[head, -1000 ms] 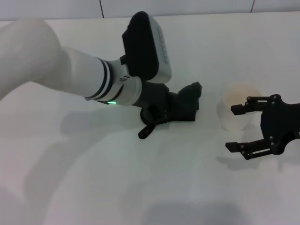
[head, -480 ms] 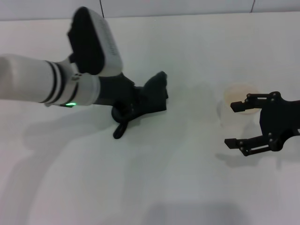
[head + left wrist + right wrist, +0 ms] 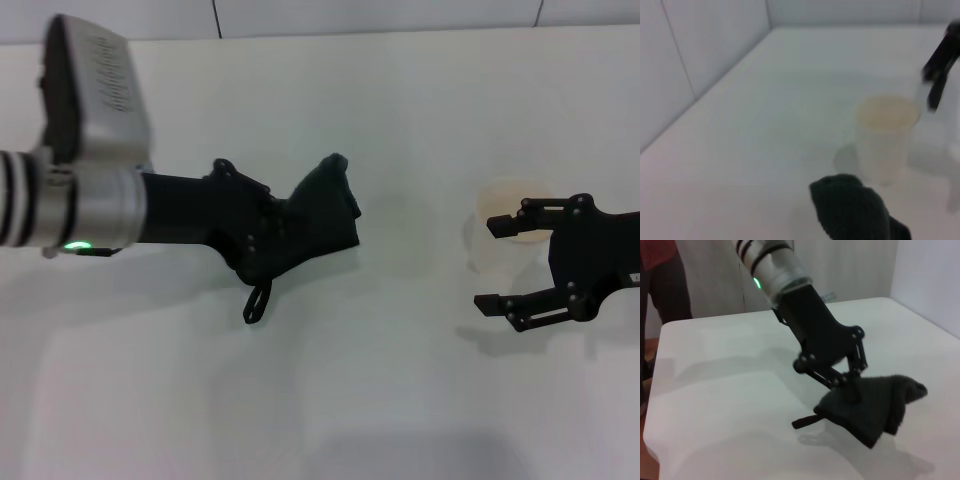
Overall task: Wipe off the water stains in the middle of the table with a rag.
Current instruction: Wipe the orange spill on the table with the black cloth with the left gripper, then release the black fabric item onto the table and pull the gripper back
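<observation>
The left gripper [image 3: 268, 238] reaches in from the left over the table [image 3: 330, 400] with its fingers clamped on the near-left part of the rag [image 3: 318, 222], whose bunched bulk sticks out beyond the fingertips to the right and far side while its small loop tag [image 3: 256, 302] hangs down on the near side. The right wrist view shows the rag [image 3: 875, 407] pinched at its upper edge and drooping toward the tabletop. On the right, the right gripper [image 3: 508, 265] hovers with its fingers spread apart, just beside the cup [image 3: 505, 235] and well apart from the rag.
</observation>
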